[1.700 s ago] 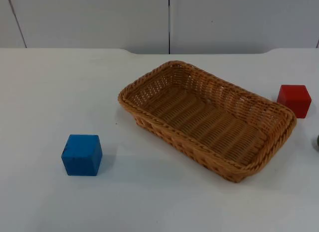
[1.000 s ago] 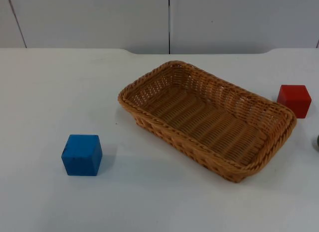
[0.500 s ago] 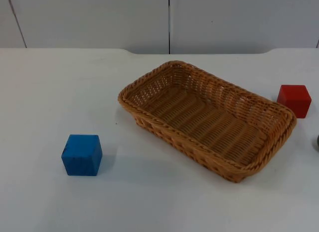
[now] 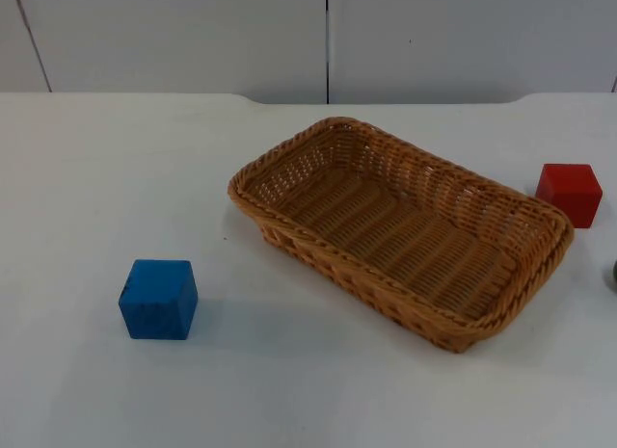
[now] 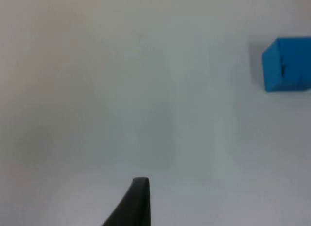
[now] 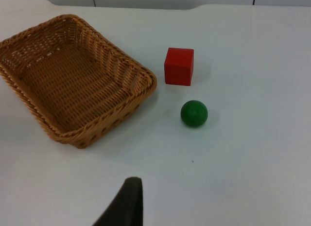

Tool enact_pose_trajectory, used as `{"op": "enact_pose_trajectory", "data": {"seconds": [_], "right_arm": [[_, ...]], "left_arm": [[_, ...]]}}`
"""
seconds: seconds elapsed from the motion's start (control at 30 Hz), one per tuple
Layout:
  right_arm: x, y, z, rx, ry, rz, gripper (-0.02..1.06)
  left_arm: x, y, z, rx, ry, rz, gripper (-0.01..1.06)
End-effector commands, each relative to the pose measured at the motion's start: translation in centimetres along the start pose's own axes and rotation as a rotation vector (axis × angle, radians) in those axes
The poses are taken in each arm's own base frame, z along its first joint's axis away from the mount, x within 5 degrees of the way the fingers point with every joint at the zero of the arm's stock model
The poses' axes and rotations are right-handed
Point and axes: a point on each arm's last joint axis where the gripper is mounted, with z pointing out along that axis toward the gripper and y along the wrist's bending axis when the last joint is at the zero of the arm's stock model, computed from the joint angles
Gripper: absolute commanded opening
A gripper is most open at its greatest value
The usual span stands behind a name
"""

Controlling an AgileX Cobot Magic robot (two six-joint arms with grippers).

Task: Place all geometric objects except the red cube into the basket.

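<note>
Blue cube (image 4: 158, 300), green ball (image 6: 194, 113) outside basket (image 4: 289, 170).

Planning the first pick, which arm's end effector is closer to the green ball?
Right. The green ball lies on the table ahead of the right end effector, beside the red cube; the left one faces the blue cube.

White table top (image 4: 289, 390) meets grey partition wall (image 4: 174, 39).

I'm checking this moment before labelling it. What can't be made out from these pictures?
- Green ball: in the top view the picture's edge cuts it off, leaving a dark sliver.
- Blue cube: in the left wrist view the edge cuts off one side.
- Left gripper and right gripper: each wrist view shows one fingertip, so open or shut cannot be told.
- Basket: its near wall hides part of its floor in the top view.
</note>
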Motion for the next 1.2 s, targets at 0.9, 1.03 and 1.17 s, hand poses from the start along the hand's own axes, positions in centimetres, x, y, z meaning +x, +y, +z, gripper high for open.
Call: {"op": "enact_pose_trajectory", "data": {"seconds": [0.9,1.03,1.17], "right_arm": [[0.0,0.1,0.0,-0.004,-0.007,-0.008,1.05],[0.0,0.1,0.0,-0.004,-0.007,-0.008,1.05],[0.0,0.1,0.0,-0.004,-0.007,-0.008,1.05]], "left_arm": [[-7.2,-6.1,15.4,0.12,0.269,0.08,1.05],[-7.9,-7.1,16.9,0.129,0.288,0.097,1.05],[-8.0,-9.2,18.8,0.141,0.312,0.146,1.05]]}}
